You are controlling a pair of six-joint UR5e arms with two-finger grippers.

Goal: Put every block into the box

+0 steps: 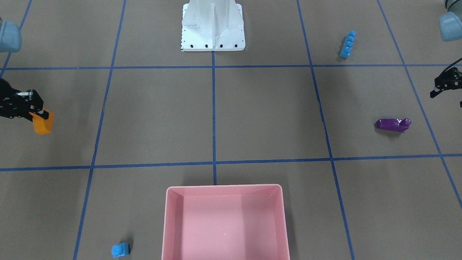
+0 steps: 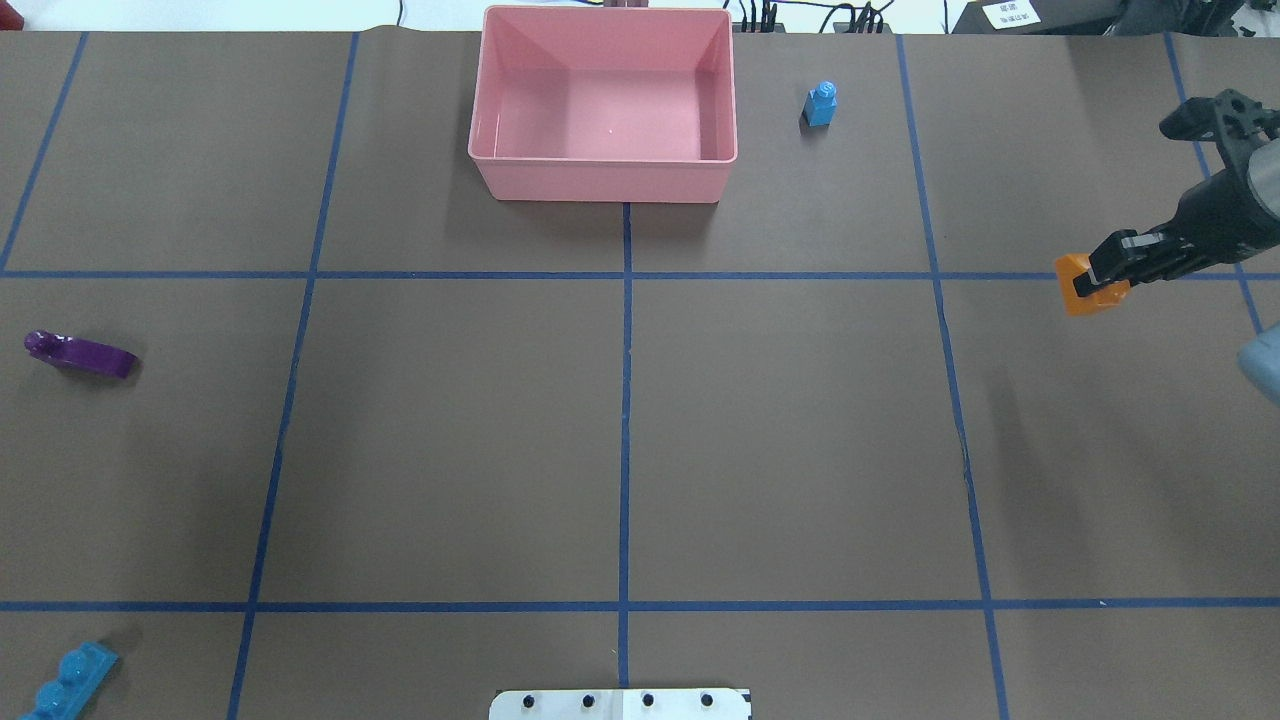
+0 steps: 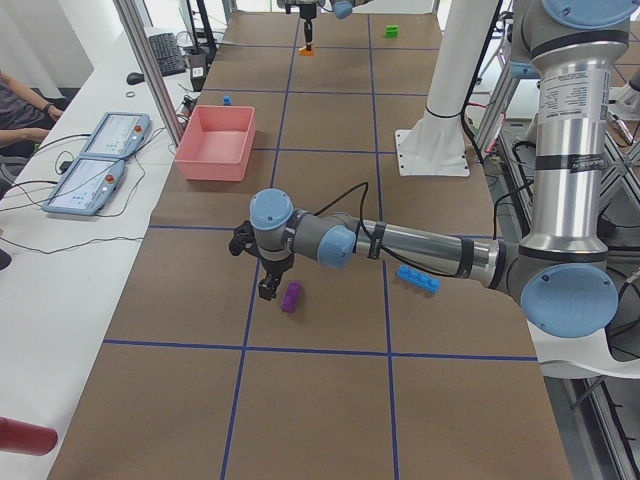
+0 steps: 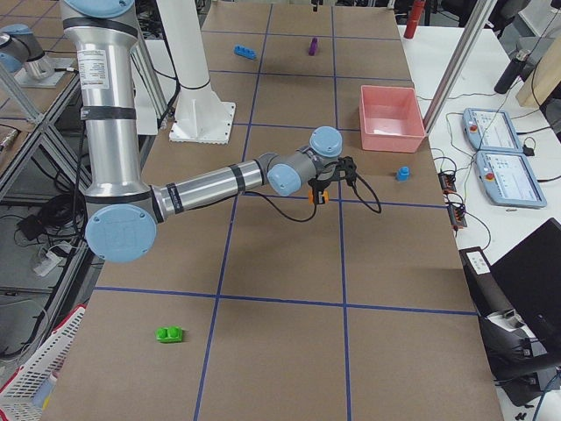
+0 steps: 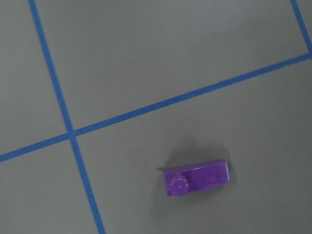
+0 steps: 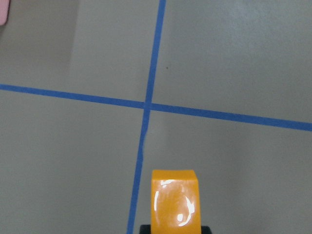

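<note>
My right gripper [image 2: 1098, 278] is shut on the orange sloped block [image 2: 1082, 288], held well above the table to the right of the box; the wrist view shows that orange block [image 6: 175, 201] between the fingers. The pale pink box [image 2: 600, 182] stands empty at the far middle. A small blue cube [image 2: 820, 104] sits right of it. My left gripper [image 1: 447, 101] hovers open near the purple sloped block [image 1: 392, 125], which also shows as the purple block [image 5: 196, 178] below the left wrist. The long blue bar [image 1: 348, 44] lies near the robot's left. A green block [image 4: 169, 334] lies far out on the right side.
The white base plate [image 1: 213, 29] stands at the robot's edge of the table. Two teach pendants [image 3: 100, 160] and a person's arm [image 3: 20, 105] are beside the table's far side. Blue tape lines grid the brown surface.
</note>
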